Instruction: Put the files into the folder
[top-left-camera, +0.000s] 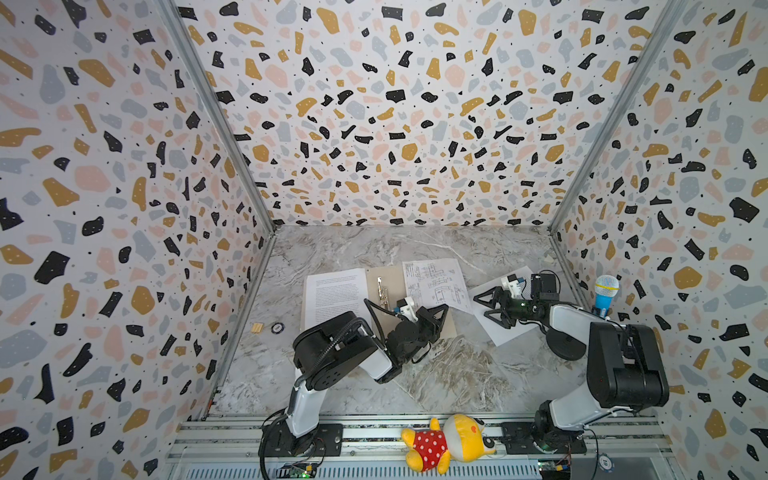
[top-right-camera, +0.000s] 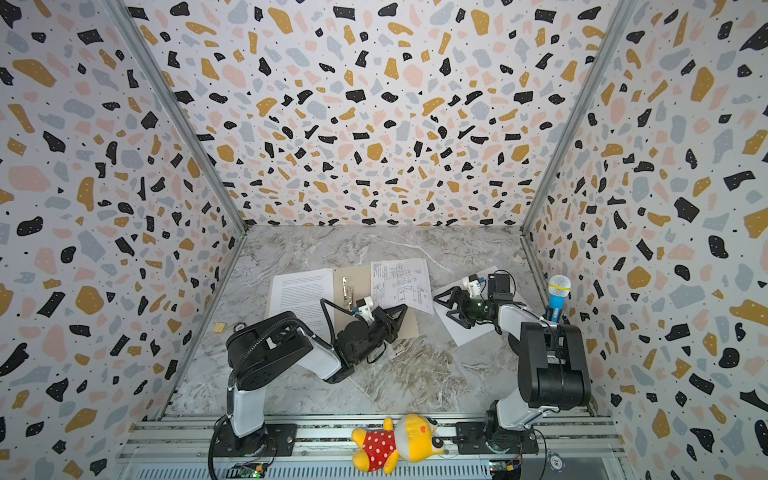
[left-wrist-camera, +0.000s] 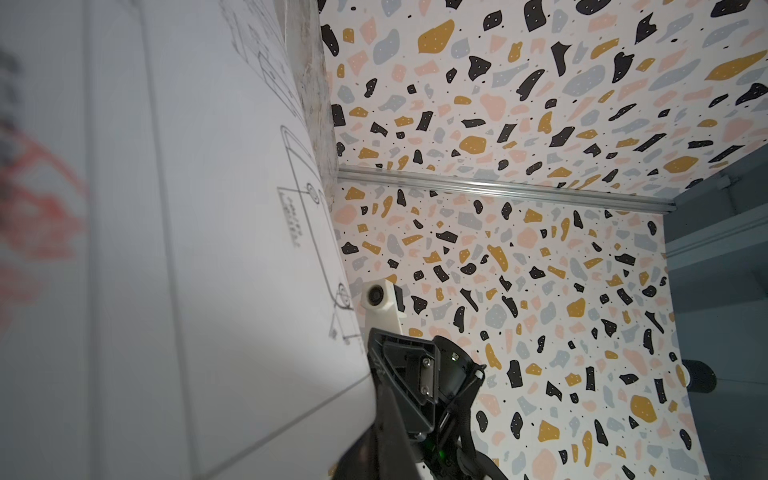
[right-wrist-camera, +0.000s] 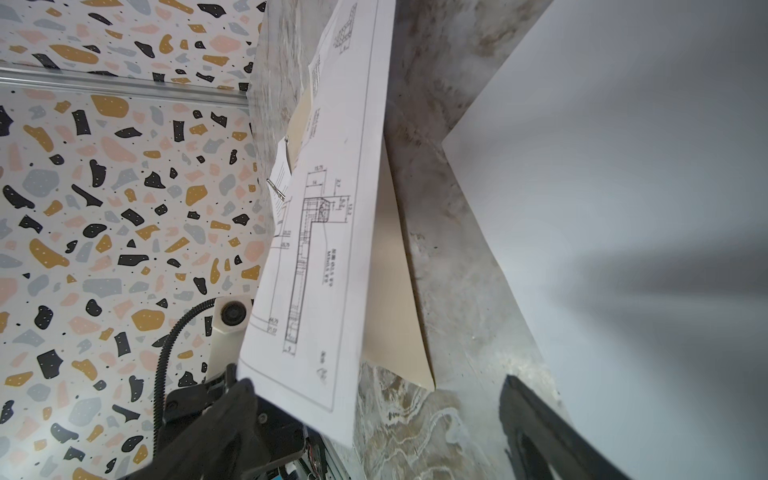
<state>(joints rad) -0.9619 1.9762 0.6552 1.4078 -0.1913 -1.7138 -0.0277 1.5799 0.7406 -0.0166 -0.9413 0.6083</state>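
Tan folder (top-left-camera: 384, 277) spread on table (top-left-camera: 436, 374), text sheet (top-left-camera: 334, 295) on its left half, drawing sheet (top-left-camera: 436, 282) on its right half, corner clamped in left pincer (top-left-camera: 441, 308), third sheet (top-left-camera: 496, 330) outside, right pincer (top-left-camera: 480, 307) apart over it

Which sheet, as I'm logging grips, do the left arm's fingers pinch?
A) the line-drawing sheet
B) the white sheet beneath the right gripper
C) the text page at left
A: in the right wrist view the line-drawing sheet hangs above the folder, its corner pinched by the left gripper.
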